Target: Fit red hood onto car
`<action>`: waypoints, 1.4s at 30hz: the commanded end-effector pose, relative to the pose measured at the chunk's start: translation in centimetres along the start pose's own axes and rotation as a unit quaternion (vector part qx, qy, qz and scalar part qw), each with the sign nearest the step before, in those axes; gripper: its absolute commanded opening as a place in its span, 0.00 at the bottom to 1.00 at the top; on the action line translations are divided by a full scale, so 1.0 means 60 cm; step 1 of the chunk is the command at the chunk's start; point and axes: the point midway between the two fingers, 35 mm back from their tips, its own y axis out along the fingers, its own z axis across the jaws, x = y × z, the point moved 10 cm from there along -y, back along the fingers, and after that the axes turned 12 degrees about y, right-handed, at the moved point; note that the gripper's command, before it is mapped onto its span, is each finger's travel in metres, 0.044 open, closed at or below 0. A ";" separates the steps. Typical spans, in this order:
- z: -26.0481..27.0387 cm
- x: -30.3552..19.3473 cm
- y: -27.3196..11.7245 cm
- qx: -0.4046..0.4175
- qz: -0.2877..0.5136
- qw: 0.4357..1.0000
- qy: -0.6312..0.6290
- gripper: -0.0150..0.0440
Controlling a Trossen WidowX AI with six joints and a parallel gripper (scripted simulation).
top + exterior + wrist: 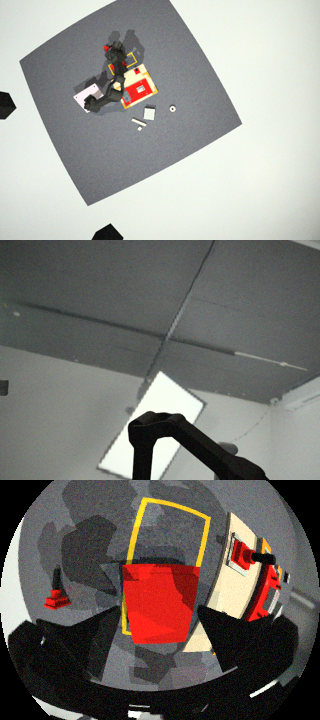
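Observation:
The red hood [160, 605] [111, 68] lies flat-roof up, partly inside the yellow outline [204, 542] [134, 57]. The arm hides much of it in the top view. My gripper [160, 609] is open and empty, with a finger on either side of the hood in the wrist view; whether a finger touches it, I cannot tell. The red chassis [134, 90] [260, 605] sits in the cream jig [131, 76] [232, 580], with the pale silver engine block [126, 96] near the middle. The pegs are too small to make out. The exterior view shows only arm links.
A red block with a black post [136, 70] [242, 555] stands on the jig beside the chassis. Another red piece with a black post [57, 600] [106, 48] stands left of the hood in the wrist view. A white square block [149, 113], a bar [138, 121] and a ring [174, 110] lie beyond the jig.

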 end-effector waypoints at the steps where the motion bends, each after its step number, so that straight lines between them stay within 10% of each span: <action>1: 0.001 -0.001 0.006 -0.004 -0.001 1.000 -0.003 1.00; 17: 0.001 -0.001 0.019 -0.004 -0.001 1.000 -0.003 1.00; 30: 0.000 0.000 0.014 0.000 0.000 1.000 0.000 0.72; 42: 0.000 -0.001 -0.026 0.000 0.000 1.000 -0.001 0.25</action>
